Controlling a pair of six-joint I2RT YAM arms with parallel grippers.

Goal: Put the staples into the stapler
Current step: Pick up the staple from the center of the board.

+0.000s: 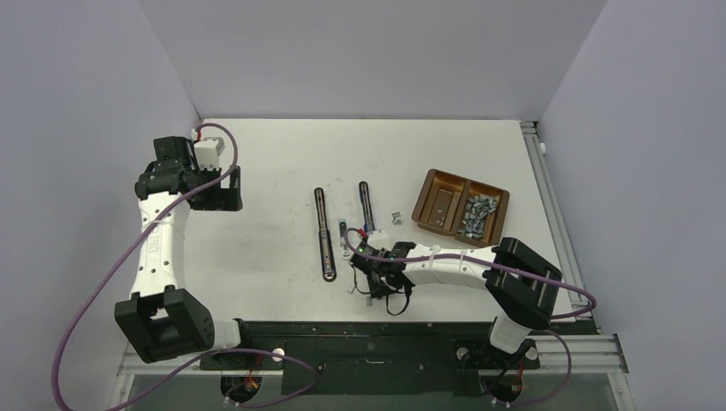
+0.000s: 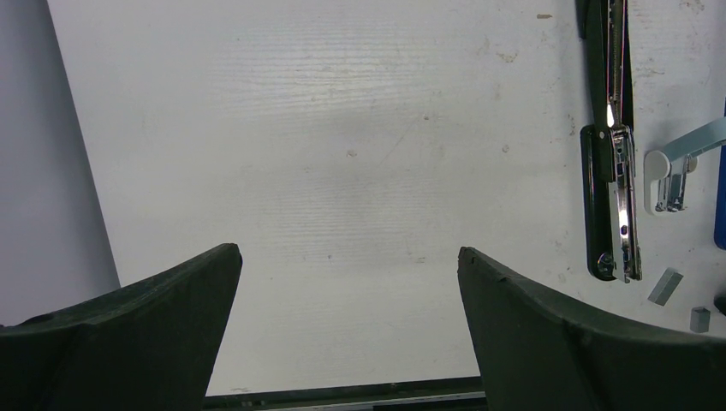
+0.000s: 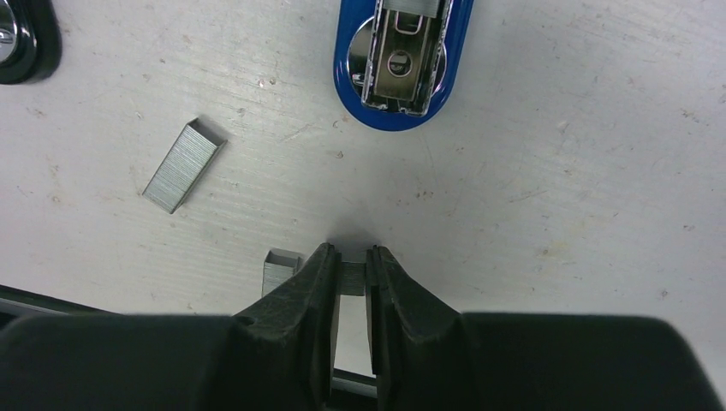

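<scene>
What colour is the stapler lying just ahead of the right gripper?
The stapler is blue, with silver metal inside; the right wrist view shows it best.

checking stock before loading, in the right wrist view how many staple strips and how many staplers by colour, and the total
staple strips lying loose: 2
staple strip between the right tool's fingers: 1
blue stapler: 1
black stapler, only its end in view: 1
total: 5

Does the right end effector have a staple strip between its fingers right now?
Yes: in the right wrist view a small silver staple strip sits pinched in the narrow gap of the right end effector.
</scene>
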